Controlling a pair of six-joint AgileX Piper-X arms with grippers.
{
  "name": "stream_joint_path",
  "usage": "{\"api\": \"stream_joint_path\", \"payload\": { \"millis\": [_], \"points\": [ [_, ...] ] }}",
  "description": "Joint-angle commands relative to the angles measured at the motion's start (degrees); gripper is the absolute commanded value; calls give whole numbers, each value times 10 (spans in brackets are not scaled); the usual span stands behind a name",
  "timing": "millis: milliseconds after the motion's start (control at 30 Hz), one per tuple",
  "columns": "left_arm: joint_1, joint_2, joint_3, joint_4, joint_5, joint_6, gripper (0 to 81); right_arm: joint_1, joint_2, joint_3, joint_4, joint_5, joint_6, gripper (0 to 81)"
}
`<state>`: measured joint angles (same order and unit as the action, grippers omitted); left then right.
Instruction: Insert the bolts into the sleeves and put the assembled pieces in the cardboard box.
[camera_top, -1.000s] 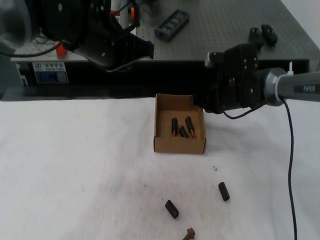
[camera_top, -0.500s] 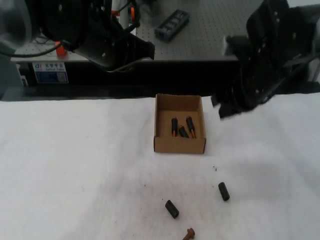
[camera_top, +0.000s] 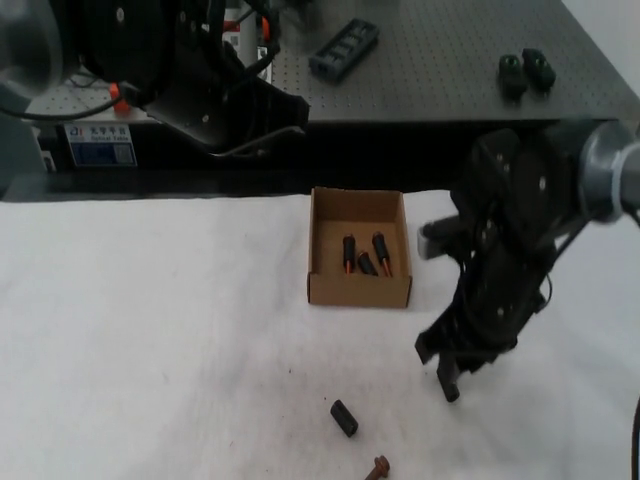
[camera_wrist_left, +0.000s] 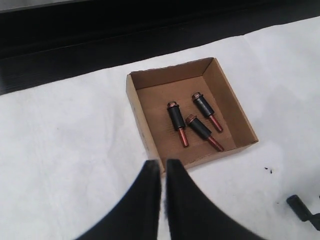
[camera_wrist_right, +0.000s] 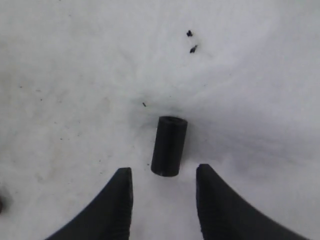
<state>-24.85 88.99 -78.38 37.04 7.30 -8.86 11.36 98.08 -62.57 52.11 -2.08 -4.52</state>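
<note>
The right arm has swung from beside the open brown cardboard box (camera_top: 358, 290) down to the front of the bench. Its right gripper (camera_wrist_right: 163, 170) hangs spread, one finger either side of a short black cylindrical sleeve (camera_wrist_right: 169, 146) and clear of it. The left gripper (camera_wrist_left: 162, 162) hovers high, pinched closed on nothing. A rumpled white cloth (camera_top: 150, 330) covers the bench, and a grey perforated table (camera_top: 440, 60) stands behind. Three black-sleeved copper bolts (camera_wrist_left: 199, 128) lie in the box.
</note>
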Motion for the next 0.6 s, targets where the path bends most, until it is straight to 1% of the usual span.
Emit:
{"api": "stream_joint_path", "payload": {
  "millis": [0,67,233,567],
  "points": [
    [2,-8,-1,-2,-1,6,41,1,-4,39,-67,0,21,299],
    [2,-8,-1,-2,12,6,41,1,-2,47,-92,0,21,299],
    [2,-8,-1,-2,36,3,41,1,20,47,-108,2,21,299],
    [2,-8,-1,9,38,3,41,1,43,46,-112,16,19,296]
  ]
}}
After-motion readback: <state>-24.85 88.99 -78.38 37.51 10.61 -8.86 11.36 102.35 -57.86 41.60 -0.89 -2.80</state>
